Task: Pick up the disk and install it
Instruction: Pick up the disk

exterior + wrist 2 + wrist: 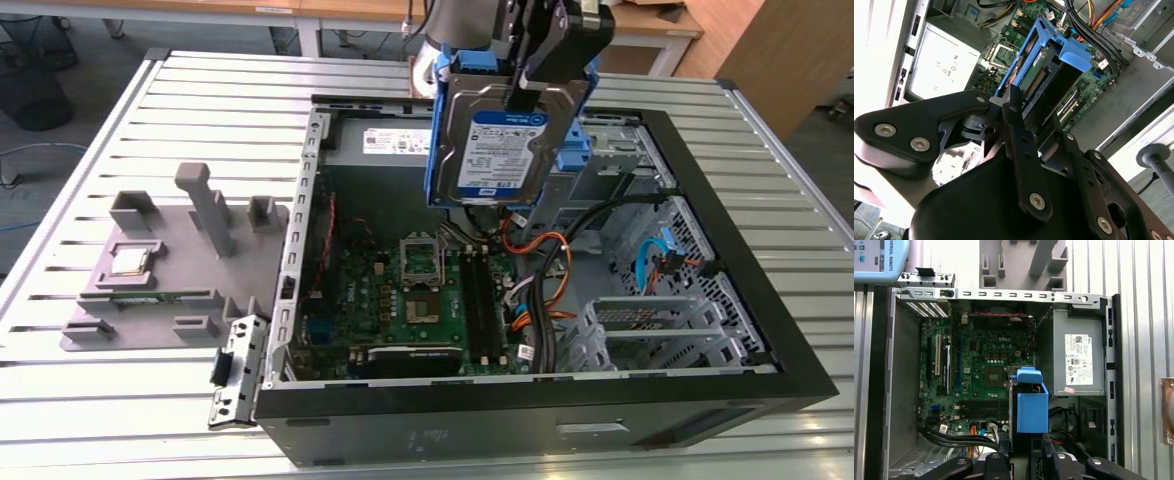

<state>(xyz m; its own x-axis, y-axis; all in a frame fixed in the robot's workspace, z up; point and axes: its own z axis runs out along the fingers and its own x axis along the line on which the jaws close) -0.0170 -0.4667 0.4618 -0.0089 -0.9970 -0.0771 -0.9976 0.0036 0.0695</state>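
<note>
One disk point(501, 150), clamped upright in the closed jaws of the gripper point(523, 88), hangs above the open computer case point(534, 395); we judge tilt could snag its blue bracket point(434, 150) on the cables point(541, 245) beneath.

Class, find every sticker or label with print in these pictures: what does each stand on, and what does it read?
On the disk, the label, blue and white: print too small to read.
On the grey box, the sticker, white: print too small to read.
Neither can be quoted.
</note>
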